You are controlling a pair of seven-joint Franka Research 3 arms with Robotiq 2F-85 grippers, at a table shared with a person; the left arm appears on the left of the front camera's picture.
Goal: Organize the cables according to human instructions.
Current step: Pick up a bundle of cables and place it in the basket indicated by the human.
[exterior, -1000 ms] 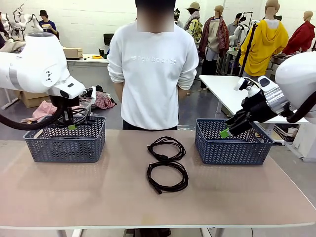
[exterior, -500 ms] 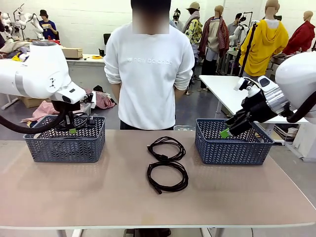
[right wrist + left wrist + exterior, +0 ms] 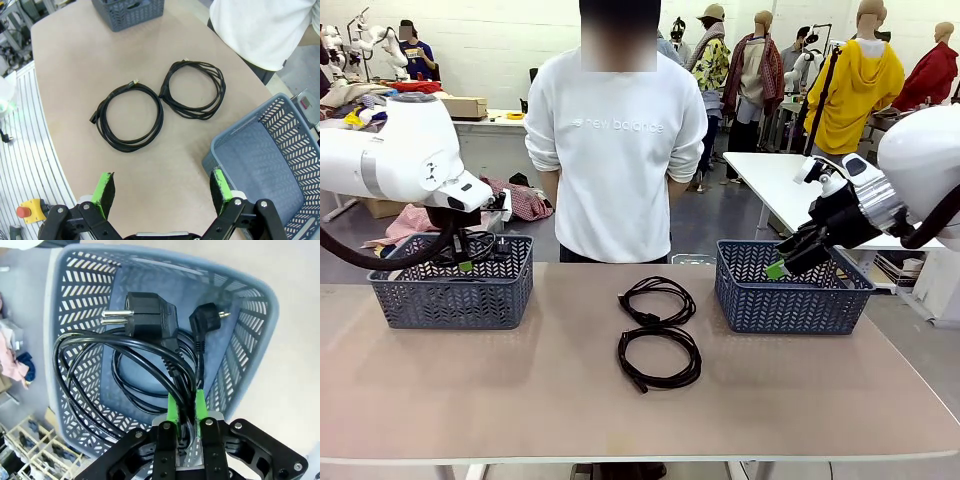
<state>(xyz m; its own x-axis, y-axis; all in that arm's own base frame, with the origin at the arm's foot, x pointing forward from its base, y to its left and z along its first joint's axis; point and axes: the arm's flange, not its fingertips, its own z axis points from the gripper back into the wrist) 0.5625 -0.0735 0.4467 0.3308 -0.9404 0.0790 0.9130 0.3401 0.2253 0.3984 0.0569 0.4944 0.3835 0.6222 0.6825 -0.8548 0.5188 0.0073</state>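
My left gripper [image 3: 186, 407] is shut on a coiled black cable [image 3: 100, 365], and the cord runs between its green pads [image 3: 172, 409]. It hangs over the left basket [image 3: 75, 300], with a chunky plug [image 3: 147, 320] at the far side of the loops. A smaller plug [image 3: 207, 320] lies beside it; I cannot tell whether it belongs to a second cable. In the front view this gripper [image 3: 466, 264] is just above the left basket [image 3: 450, 290]. Two coiled cables [image 3: 657, 301] [image 3: 660, 357] lie mid-table. My right gripper [image 3: 778, 268] stands open above the right basket [image 3: 790, 295].
A person in a white top [image 3: 615, 150] stands at the far edge, arms behind the back. The right wrist view shows both table cables [image 3: 131, 116] [image 3: 195, 90], the right basket's corner [image 3: 265, 150] and the near table edge [image 3: 45, 125].
The left arm has shifted slightly over the left basket, with the held cable a little lower. The person has edged to picture left. The right arm has not moved.
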